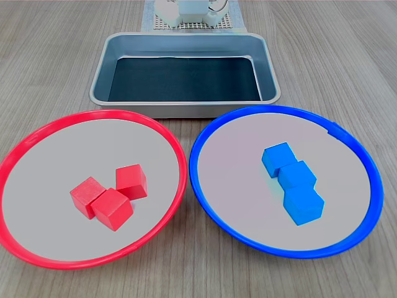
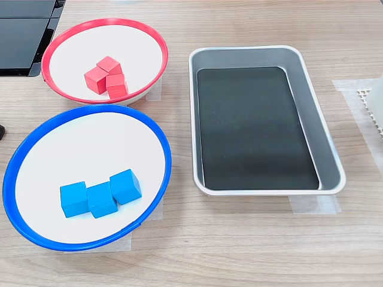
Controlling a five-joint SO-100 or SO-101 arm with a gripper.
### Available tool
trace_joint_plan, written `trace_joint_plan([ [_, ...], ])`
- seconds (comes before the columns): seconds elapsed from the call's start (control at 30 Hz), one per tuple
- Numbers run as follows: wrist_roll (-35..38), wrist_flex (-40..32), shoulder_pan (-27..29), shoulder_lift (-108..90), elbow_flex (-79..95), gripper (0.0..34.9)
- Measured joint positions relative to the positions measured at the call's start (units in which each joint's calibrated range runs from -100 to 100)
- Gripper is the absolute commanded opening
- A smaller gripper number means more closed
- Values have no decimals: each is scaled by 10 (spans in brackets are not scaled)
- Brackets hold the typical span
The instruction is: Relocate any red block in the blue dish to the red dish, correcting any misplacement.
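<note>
We count three red blocks [image 1: 131,181] in the red dish [image 1: 37,133], none in the blue dish [image 1: 214,130]. Probably light, rigid cubes; pinch opposite flat faces. Jaws are out of frame, can't tell.

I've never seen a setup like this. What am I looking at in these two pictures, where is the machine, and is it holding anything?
Both pictures show one wooden table from two fixed cameras: the first exterior view looks across the dishes toward the tray, the second exterior view looks down more from above and from the side. On the table sit a red dish holding three red blocks, a blue dish holding three blue blocks, and an empty metal tray with a dark bottom. The machine is a small robot arm; only its white base peeks in at the top of the first exterior view. Its gripper is out of sight in both exterior views, so nothing can be seen being held. No red block lies in the blue dish.
</note>
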Motion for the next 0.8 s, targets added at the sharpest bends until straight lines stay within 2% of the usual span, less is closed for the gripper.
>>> trace_joint_plan([
  [0.13,-21,-19,-23,-150,151,4],
  [0.43,-48,-7,-47,-353,329,4],
  [0.63,-63,29,-42,-451,402,4],
  [0.8,-67,91,-42,-522,445,4],
])
